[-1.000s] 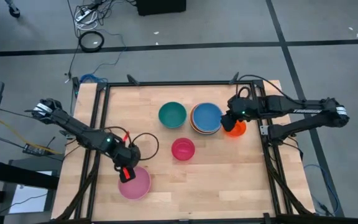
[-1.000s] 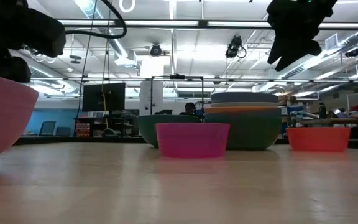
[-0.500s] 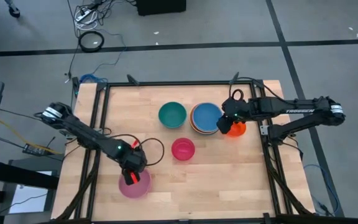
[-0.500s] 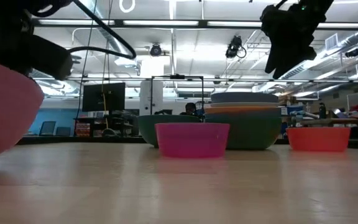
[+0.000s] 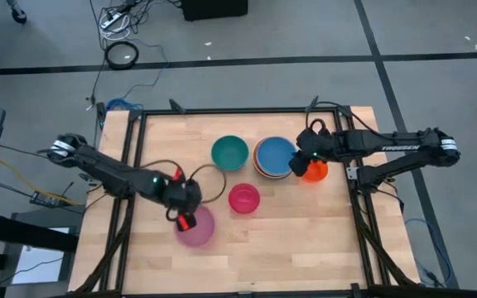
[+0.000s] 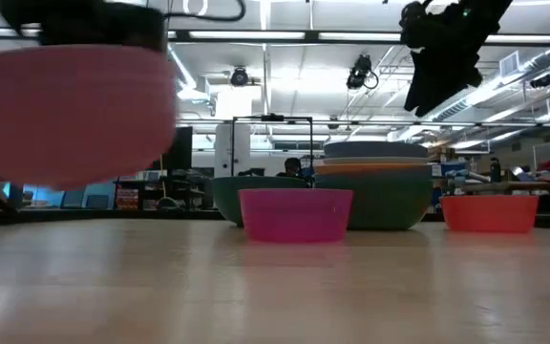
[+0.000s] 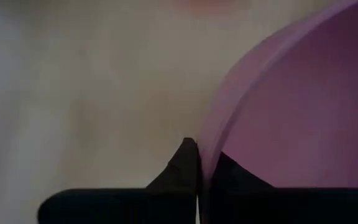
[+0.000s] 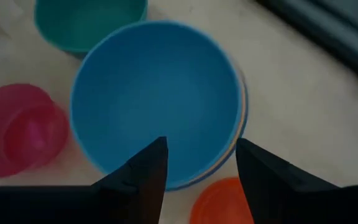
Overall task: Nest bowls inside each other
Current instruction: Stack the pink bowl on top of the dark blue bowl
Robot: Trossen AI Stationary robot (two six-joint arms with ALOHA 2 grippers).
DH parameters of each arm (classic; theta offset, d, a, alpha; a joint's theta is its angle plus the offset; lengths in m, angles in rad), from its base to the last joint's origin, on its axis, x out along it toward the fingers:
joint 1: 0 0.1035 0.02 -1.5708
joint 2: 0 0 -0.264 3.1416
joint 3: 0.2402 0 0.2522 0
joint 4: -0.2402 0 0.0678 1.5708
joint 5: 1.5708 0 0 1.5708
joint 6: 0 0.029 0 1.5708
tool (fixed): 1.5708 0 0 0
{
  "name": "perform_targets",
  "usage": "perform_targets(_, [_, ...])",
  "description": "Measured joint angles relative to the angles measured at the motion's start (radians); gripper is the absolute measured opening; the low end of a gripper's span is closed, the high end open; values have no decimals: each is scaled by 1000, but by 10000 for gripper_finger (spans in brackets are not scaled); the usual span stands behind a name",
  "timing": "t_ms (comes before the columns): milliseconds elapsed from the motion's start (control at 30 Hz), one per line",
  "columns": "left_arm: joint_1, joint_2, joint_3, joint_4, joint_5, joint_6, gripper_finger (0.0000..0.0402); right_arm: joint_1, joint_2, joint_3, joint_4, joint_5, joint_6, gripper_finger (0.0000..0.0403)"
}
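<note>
A large pale-pink bowl [image 5: 197, 229] hangs clear of the table near its front left, blurred in the low view [image 6: 70, 110]. My left gripper [image 5: 185, 218] is shut on its rim. A small magenta bowl [image 5: 243, 199] sits mid-table, with a teal bowl [image 5: 229, 153] behind it. A stack of bowls with a blue one on top [image 5: 275, 156] stands at the back, and an orange bowl [image 5: 317, 172] sits to its right. My right gripper [image 5: 304, 163] hangs open above the gap between the stack and the orange bowl [image 8: 222, 199]. My left gripper pinches the pink bowl's rim [image 7: 209, 163] on the bowl's left side. One finger [image 7: 185, 165] is outside the wall and the other [image 7: 232, 177] inside. The fingers come from above, slanting down. The bowl hangs below them, clear of the table.
Black frame rails run along the table's left [image 5: 131, 182] and right [image 5: 356, 190] edges. Bare wood lies along the near half of the table, to the right of the pink bowl. In the low view, the room beyond shows monitors and a person at the far right.
My left gripper has shut on the pink bowl's rim and lifted the bowl off the table. It has carried the bowl toward the right and a little toward the far edge, closer to the magenta bowl. The gripper turned as it went.
</note>
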Motion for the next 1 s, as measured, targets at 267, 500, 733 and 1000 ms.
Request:
perform_targets(267, [168,-18,69,194,-149,301,4,119,-64,0,127,179,-112,178])
perform_targets(500, [349,-17,72,666,-57,570,4,226,-196,0,289,238,-221,178])
perform_targets(733, [509,61,73,964,96,625,4,304,-286,0,361,239,-284,169])
perform_targets(1000, [557,317,316,900,213,647,4,332,-253,0,413,236,-335,162])
